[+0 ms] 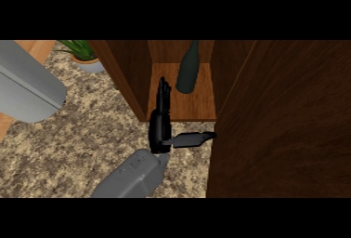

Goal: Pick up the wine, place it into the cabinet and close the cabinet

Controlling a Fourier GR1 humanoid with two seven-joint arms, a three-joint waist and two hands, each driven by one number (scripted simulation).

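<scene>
The cabinet door (281,121) is the largest thing here. It is a dark brown wooden panel that fills the right side of the view from top to bottom, and it stands open. Next to it, toward the middle, is the cabinet (130,74) itself, with dark side walls and a lighter brown shelf inside. The front edge of this shelf meets the counter.

The counter (68,148) has a speckled beige and brown stone top and takes the left and lower parts of the view. At its far left edge a big grey rounded shape (27,83) shows; I cannot tell what it is. Near the far edge of the counter, just left of the cabinet wall, stands a small plant (82,53) with green leaves in a pale pot.

One grey forearm (130,176) comes up from the lower edge, in front of the cabinet opening. Which arm it is cannot be told with certainty; by its place and its thumb it looks like the left one. Its black hand (159,125) is released: the fingers are straight and point into the cabinet, above the left part of the shelf, and the thumb sticks out to the right toward the door. It holds nothing.

The wine bottle (188,69), dark green, stands on the shelf inside the cabinet, at the back, a little right of the fingertips and apart from them.
</scene>
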